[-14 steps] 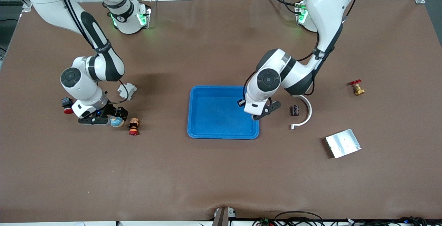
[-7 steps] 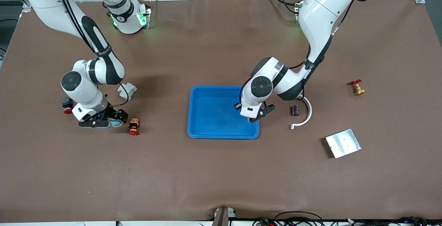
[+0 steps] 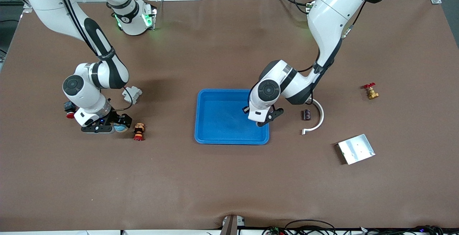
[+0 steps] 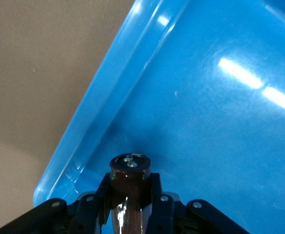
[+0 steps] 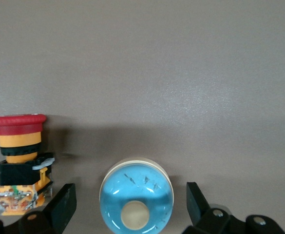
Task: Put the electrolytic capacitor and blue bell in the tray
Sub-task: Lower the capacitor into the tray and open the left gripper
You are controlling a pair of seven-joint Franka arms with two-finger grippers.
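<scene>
Bright-blue plastic tray (image 3: 229,134): lies mid-table; its corner toward the left arm's end sits directly under the left gripper.
Left gripper (image 4: 128,197): over the tray's inside, just within the rim at that corner; fingers (image 4: 155,195) pressed tight on a dark cylinder.
Electrolytic capacitor (image 4: 129,170): the dark brown cylinder clamped between the left gripper's fingers, its flat end with two small metal terminals facing the wrist camera, clear of the tray floor.
Right gripper (image 5: 131,204): low over the table toward the right arm's end, well apart from the tray; fingers (image 5: 64,204) spread wide, one on each side of the bell, with a gap on both sides and nothing gripped.
Blue bell (image 5: 136,197): pale-blue dome with a cream button on top, resting on the brown table centred between the right gripper's spread fingers.
Red-capped push button (image 5: 18,146): on the table just outside one right-gripper finger, beside the bell, not touching it.
Curved white strip (image 3: 317,118): on the table just past the left gripper from the tray, toward the left arm's end.
Silver metal plate (image 3: 355,149): farther out the same way, well apart from the left gripper.
</scene>
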